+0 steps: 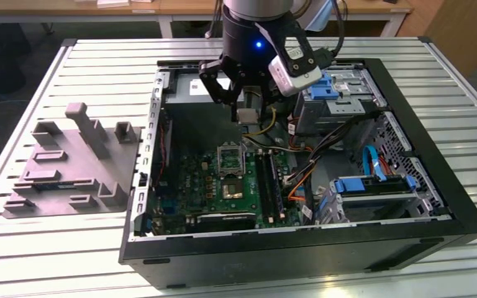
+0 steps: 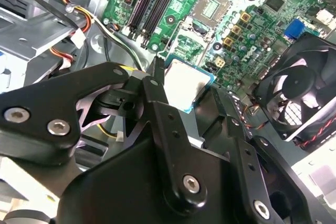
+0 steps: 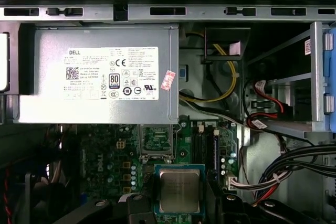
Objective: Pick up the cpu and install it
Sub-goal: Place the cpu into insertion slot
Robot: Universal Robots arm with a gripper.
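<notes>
The end effector (image 1: 245, 117) hangs inside the open computer case (image 1: 458, 214), which sits on the slatted surface (image 1: 97, 62). It is above the green board (image 1: 209, 186), and its fingers are closed on opposite edges of the cpu (image 3: 179, 190), holding it flat. The dark socket (image 3: 156, 141) lies below, apparently a little off, away from the power supply (image 3: 100, 72).

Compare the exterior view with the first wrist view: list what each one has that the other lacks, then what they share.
Exterior view's own: the grey moulded holder on the slatted table, the robot arm, and the black computer case seen whole.
First wrist view's own: a red-and-white sticker.
Both: the cpu clamped in the gripper, the power supply, the green motherboard and its open socket.
</notes>
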